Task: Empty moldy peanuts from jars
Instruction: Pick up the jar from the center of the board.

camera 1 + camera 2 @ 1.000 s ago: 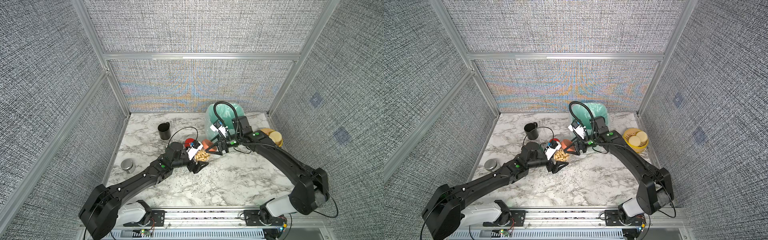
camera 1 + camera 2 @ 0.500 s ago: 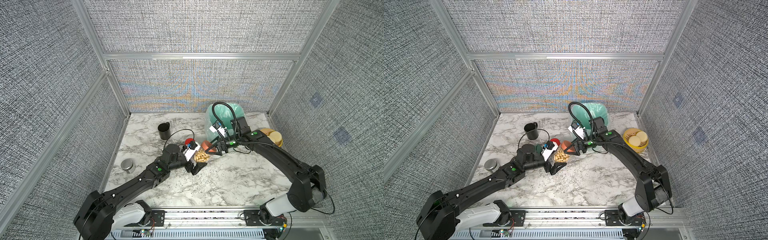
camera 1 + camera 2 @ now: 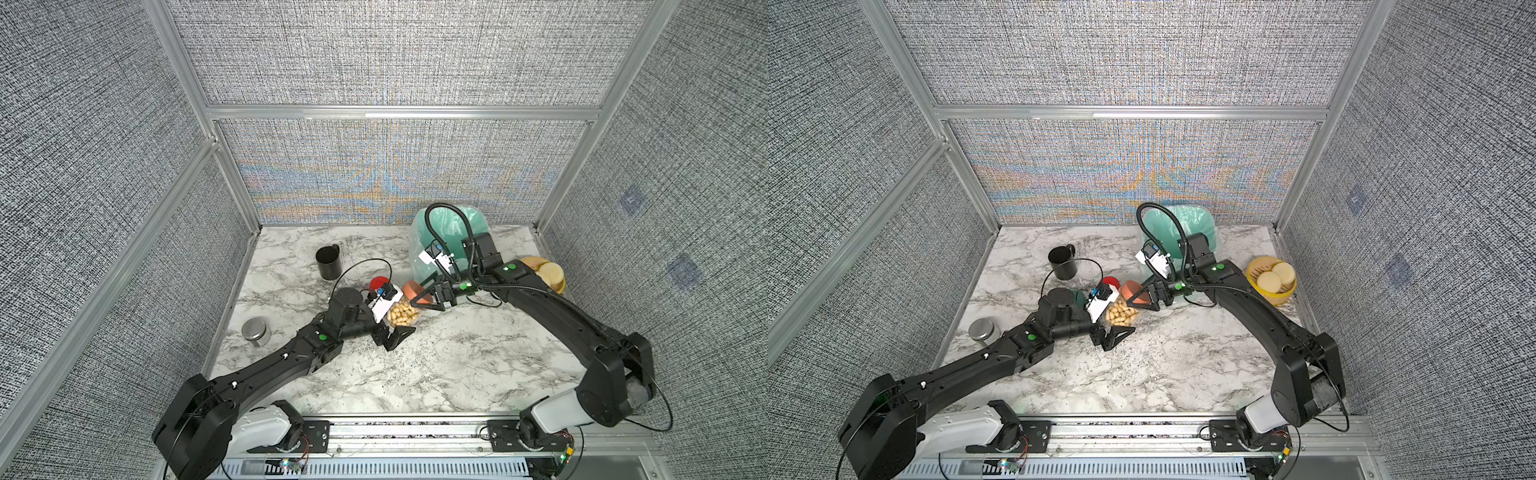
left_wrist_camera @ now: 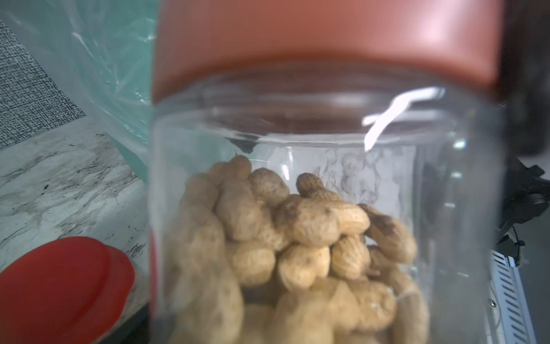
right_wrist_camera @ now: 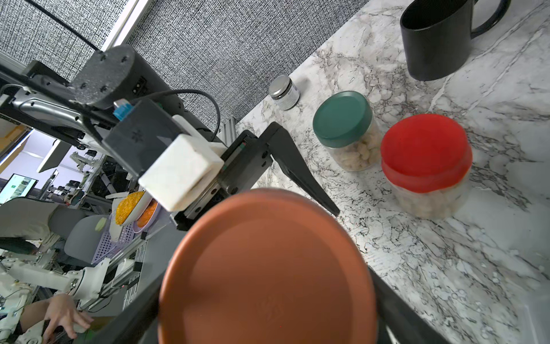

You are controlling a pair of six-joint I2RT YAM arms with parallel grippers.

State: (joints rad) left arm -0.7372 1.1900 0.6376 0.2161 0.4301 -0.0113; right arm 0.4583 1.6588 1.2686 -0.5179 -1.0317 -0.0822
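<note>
A clear jar (image 3: 402,312) of moldy peanuts (image 4: 297,238) lies tilted between my two grippers, its terracotta lid (image 5: 268,274) on. My right gripper (image 3: 430,296) is shut on that lid, with a finger down each side of it. My left gripper (image 3: 397,318) is open around the jar's body, and its near finger (image 3: 400,333) stands clear of the wall. Behind them on the table stand a red-lidded jar (image 5: 425,152) and a green-lidded jar (image 5: 342,119), both holding peanuts. In both top views the red lid (image 3: 1111,281) shows just beyond the left wrist.
A green plastic bag (image 3: 449,232) stands at the back behind the right arm. A black mug (image 3: 328,262) is at the back left and a steel tin (image 3: 254,331) by the left edge. A yellow bowl (image 3: 1273,297) of pale discs is at the right edge.
My left gripper's jaws have spread wide off the jar's body. The right gripper has stayed on the terracotta lid, and the jar has hardly moved.
</note>
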